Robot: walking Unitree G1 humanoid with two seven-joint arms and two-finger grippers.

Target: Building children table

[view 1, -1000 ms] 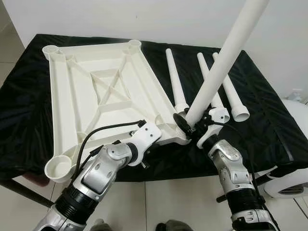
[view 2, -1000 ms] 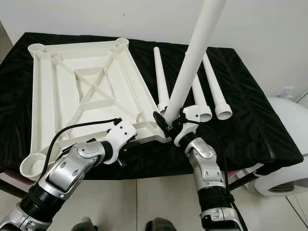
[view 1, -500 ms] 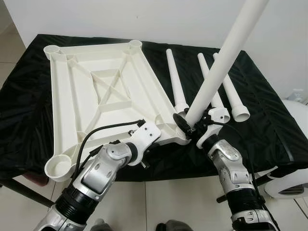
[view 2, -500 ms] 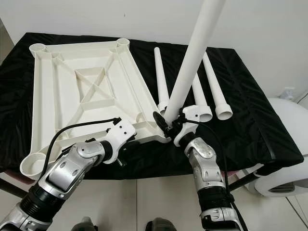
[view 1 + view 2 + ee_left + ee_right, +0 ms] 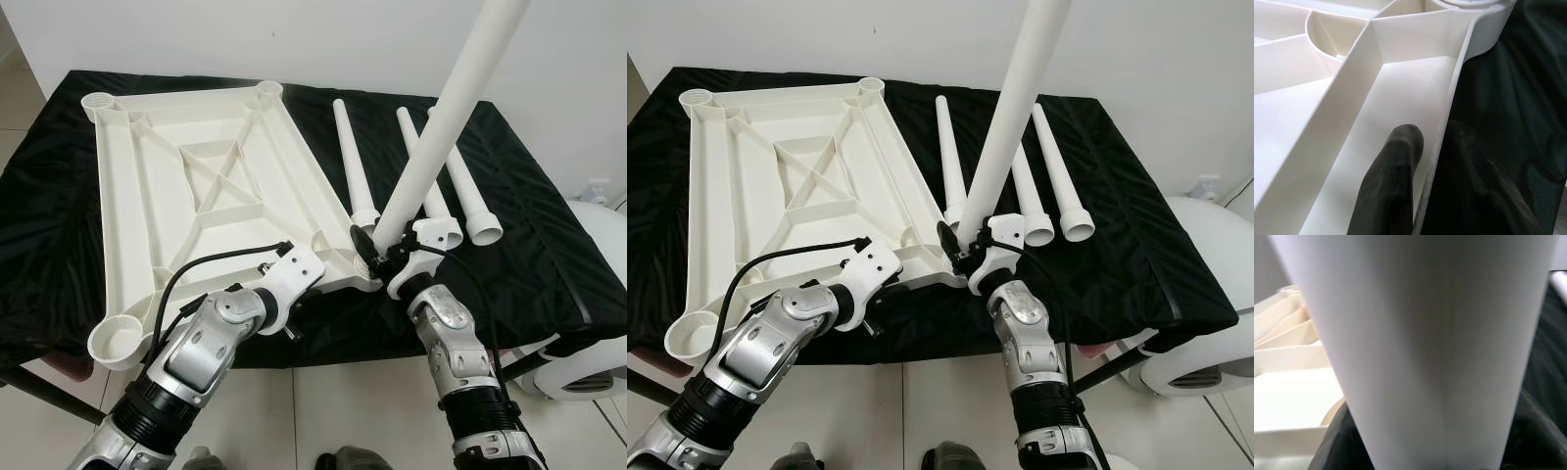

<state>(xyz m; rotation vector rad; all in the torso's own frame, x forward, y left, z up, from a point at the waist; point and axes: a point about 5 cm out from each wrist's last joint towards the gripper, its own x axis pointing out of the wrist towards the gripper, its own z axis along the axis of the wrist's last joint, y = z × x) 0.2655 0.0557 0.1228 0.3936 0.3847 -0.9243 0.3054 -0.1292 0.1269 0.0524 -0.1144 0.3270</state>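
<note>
Three loose legs (image 5: 355,166) lie toward the black cloth's (image 5: 549,255) right edge; right gripper (image 5: 377,253) clamps a fourth leg (image 5: 441,127) upright at the inverted tabletop's (image 5: 196,186) near-right corner; left gripper (image 5: 1425,161) pinches its near rim.

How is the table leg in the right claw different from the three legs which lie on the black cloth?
The leg in the right claw stands up steeply, leaning; the three loose legs lie flat on the black cloth. The held leg has its lower end at the near corner of the upturned tabletop; the loose legs lie side by side beside the tabletop. All four are white tapered tubes. The left claw grips the tabletop's rim.
</note>
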